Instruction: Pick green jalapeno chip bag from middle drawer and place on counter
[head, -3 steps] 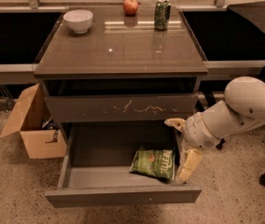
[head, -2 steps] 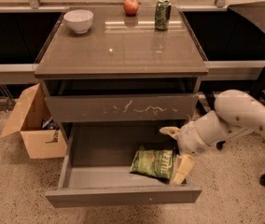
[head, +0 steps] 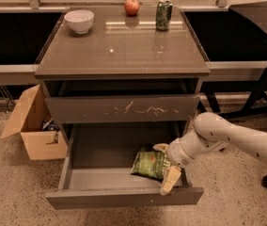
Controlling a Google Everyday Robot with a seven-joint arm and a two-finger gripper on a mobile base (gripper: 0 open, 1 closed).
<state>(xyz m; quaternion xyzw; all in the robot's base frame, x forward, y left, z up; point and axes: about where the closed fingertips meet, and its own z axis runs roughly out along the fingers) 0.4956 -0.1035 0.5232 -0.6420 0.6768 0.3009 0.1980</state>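
While gripper (head: 166,164) sits lower right of centre inside open middle drawer (head: 124,197), fingers spread wide, nothing held: chip bag (head: 146,163) lies on drawer floor immediately frame-left, right end between fingers. Counter (head: 124,51) directly above, upper frame.

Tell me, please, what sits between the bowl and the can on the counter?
A red apple, set slightly farther back, in the camera view. The hand is down at the chip bag.

1. Bag (head: 145,164): green, pale lettering.
2. Drawer (head: 124,197): grey.
3. Bench (head: 124,51): glossy grey-brown.
4. Hand (head: 165,165): cream, fingers spread, at bag's right edge in drawer.
5. Bowl (head: 79,20) white; apple (head: 132,6) red; can (head: 163,14) green.
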